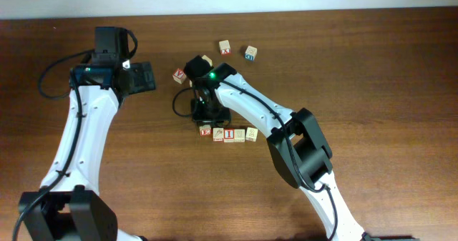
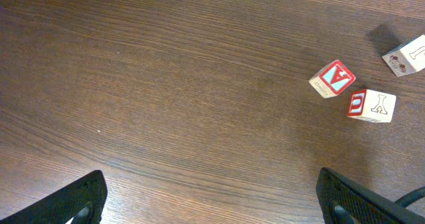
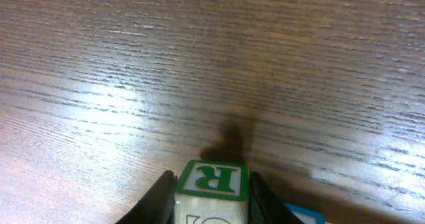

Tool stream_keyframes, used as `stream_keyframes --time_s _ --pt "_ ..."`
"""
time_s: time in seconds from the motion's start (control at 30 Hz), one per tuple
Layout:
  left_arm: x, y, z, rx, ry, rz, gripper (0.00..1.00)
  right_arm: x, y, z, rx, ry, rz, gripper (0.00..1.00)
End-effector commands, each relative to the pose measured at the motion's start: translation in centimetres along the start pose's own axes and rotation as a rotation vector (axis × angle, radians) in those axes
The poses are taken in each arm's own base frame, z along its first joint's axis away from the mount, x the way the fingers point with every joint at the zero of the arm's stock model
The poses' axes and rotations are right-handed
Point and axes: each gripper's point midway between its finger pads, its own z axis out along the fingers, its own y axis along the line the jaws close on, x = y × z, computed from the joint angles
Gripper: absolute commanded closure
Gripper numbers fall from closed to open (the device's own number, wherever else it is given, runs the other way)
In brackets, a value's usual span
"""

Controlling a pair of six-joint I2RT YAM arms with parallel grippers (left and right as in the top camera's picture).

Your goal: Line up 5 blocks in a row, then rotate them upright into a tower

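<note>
Between the fingers (image 3: 158, 199) of the right claw (image 1: 208, 111) sat the R block (image 3: 214, 179), its green-framed letter face turned toward the wrist camera. The claw was drawn narrow, its jaws pressed against both sides of the cube. Whether the cube rested on the wood or hung just off it could not be told. From overhead that claw stood just beside the row of blocks (image 1: 229, 134) at the middle of the bench (image 1: 372, 69) and the gripped cube showed at the row's left end.

The hold looked shallow, out near the fingertips, so a turn of the wrist could probably have let the cube twist or drop out skewed. A blue-edged corner (image 3: 302, 216) showed just beside it, so setting the cube down crooked might have nudged a neighbour and broken the line.

Farther out, a red-framed cube (image 1: 179, 75) lay near the right arm, and a wide swing risked knocking it. The left claw (image 1: 139, 76) stood wide and empty, well apart to the left, and posed little threat.
</note>
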Motion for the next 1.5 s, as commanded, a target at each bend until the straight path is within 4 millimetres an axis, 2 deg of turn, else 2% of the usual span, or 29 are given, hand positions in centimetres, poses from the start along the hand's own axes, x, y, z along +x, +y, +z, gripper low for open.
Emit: stream_keyframes --time_s 0.0,0.07,0.13,0.2,0.23,0.27,0.3,0.33,0.37,0.4,0.43,0.47,0.5,0.53,0.6,0.67,1.0,1.03,1.07,1.1,1.13,1.17,1.2,1.23,1.27,1.3,1.33,1.37,1.47 --pt "-0.6 0.2 -0.4 -0.005 -0.017 -0.018 0.01 2.0 -0.7 1.2 0.046 0.069 -0.012 0.67" --pt "-0.6 0.2 -0.4 -0.005 -0.017 -0.018 0.01 2.4 -0.6 1.3 0.052 0.08 -0.017 0.57" --pt "-0.6 0.2 -0.4 -0.005 -0.017 -0.018 0.01 2.4 -0.4 1.3 0.049 0.076 -0.025 0.54" --pt "-0.6 0.2 -0.4 -0.005 -0.017 -0.017 0.01 0.7 0.3 -0.3 0.038 0.015 -0.078 0.54" --pt "-0.6 0.2 -0.4 -0.005 -0.017 -0.018 0.01 -1.3 0.4 -3.6 0.076 -0.064 -0.085 0.53" --pt "-0.6 0.2 -0.4 -0.005 -0.017 -0.018 0.01 -2.6 0.9 -8.0 0.08 -0.126 -0.111 0.54" --pt "-0.6 0.2 -0.4 -0.005 -0.017 -0.018 0.01 -2.2 0.9 -10.0 0.091 -0.123 -0.163 0.55" --pt "-0.6 0.2 -0.4 -0.005 -0.017 -0.018 0.01 -1.8 0.5 -9.7 0.108 -0.102 -0.177 0.63" --pt "-0.6 0.2 -0.4 -0.005 -0.017 -0.018 0.01 -1.1 -0.4 -7.6 0.148 -0.067 -0.177 0.84" --pt "-0.6 0.2 -0.4 -0.005 -0.017 -0.018 0.01 0.0 -1.0 -6.3 0.164 -0.015 -0.172 0.96" --pt "-0.6 0.2 -0.4 -0.005 -0.017 -0.018 0.01 2.9 -1.3 -6.3 0.132 0.117 -0.142 0.96" --pt "-0.6 0.2 -0.4 -0.005 -0.018 -0.018 0.01 4.1 -1.7 -8.3 0.167 0.126 -0.145 0.96" --pt "-0.6 0.2 -0.4 -0.005 -0.017 -0.018 0.01 3.8 -1.5 -9.3 0.244 0.048 -0.183 0.96" --pt "-0.6 0.2 -0.4 -0.005 -0.017 -0.017 0.01 2.5 -0.5 -8.4 0.23 -0.02 -0.201 0.96" --pt "-0.6 0.2 -0.4 -0.005 -0.017 -0.018 0.01 -0.4 0.4 -4.0 0.164 -0.126 -0.222 0.96" --pt "-0.6 0.2 -0.4 -0.005 -0.017 -0.018 0.01 -0.5 0.3 -1.1 0.126 -0.13 -0.226 0.96" --pt "-0.6 0.2 -0.4 -0.005 -0.017 -0.018 0.01 2.1 -0.6 -0.7 0.132 -0.013 -0.208 0.96" --pt "-0.6 0.2 -0.4 -0.005 -0.017 -0.018 0.01 1.4 -0.5 -1.3 0.123 -0.032 -0.201 0.96" --pt "-0.6 0.2 -0.4 -0.005 -0.017 -0.018 0.01 -0.4 -0.3 -4.9 0.103 -0.077 -0.176 0.96" --pt "-0.6 0.2 -0.4 -0.005 -0.017 -0.018 0.01 -1.8 0.2 -11.9 0.067 -0.16 -0.162 0.96" --pt "-0.6 0.2 -0.4 -0.005 -0.017 -0.018 0.01 -1.0 0.5 -15.7 0.054 -0.192 -0.182 0.96" --pt "-0.6 0.2 -0.4 -0.005 -0.018 -0.018 0.01 0.7 0.4 -17.7 0.056 -0.185 -0.189 0.96" --pt "-0.6 0.2 -0.4 -0.005 -0.017 -0.017 0.01 2.2 0.3 -18.2 0.072 -0.152 -0.193 0.96" --pt "-0.6 0.2 -0.4 -0.005 -0.017 -0.018 0.01 3.8 0.5 -16.7 0.105 -0.091 -0.207 0.88" --pt "-0.6 0.2 -0.4 -0.005 -0.017 -0.018 0.01 5.0 0.5 -13.6 0.132 -0.032 -0.188 0.71" --pt "-0.6 0.2 -0.4 -0.005 -0.017 -0.018 0.01 6.1 -0.2 -10.3 0.161 0.017 -0.133 0.69" --pt "-0.6 0.2 -0.4 -0.005 -0.017 -0.018 0.01 7.0 -1.4 -6.6 0.18 0.057 -0.129 0.69" --pt "-0.6 0.2 -0.4 -0.005 -0.017 -0.018 0.01 7.3 -1.8 -4.7 0.182 0.066 -0.134 0.69" --pt "-0.6 0.2 -0.4 -0.005 -0.017 -0.018 0.01 9.2 -1.3 -1.9 0.207 0.077 -0.192 0.82"
